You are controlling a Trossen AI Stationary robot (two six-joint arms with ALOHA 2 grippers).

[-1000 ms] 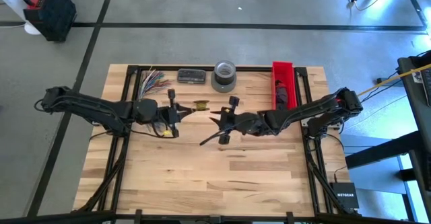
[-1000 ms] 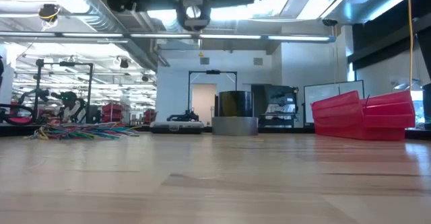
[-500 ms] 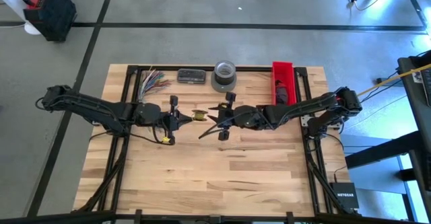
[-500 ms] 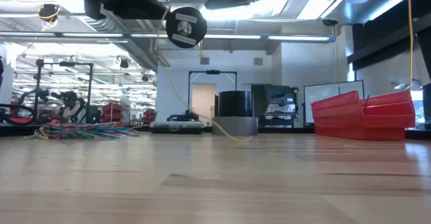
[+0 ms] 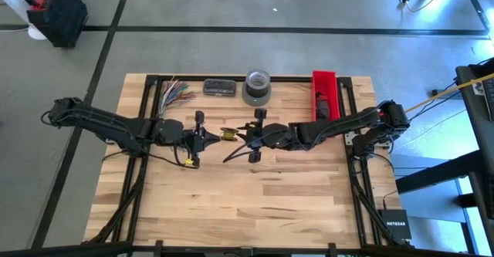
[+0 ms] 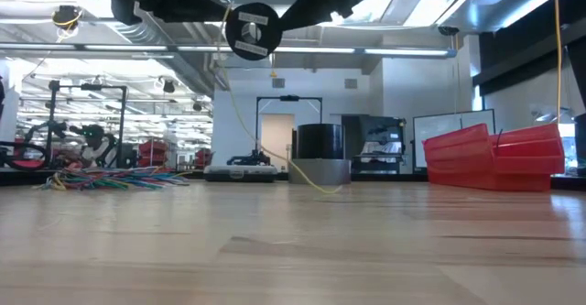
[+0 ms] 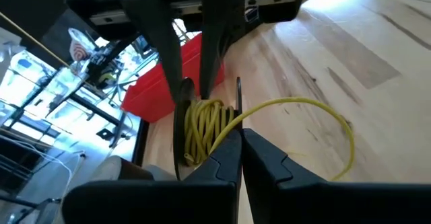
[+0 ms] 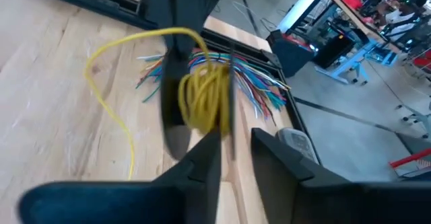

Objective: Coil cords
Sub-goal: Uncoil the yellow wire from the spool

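Where the two arms meet above the tabletop (image 5: 255, 187), one yellow cord (image 7: 202, 126) is coiled, clamped in the left claw (image 5: 210, 134); the right claw (image 5: 245, 136), fingers apart, faces it. One loose bundle of cords (image 5: 176, 94) lies at the far-left corner.
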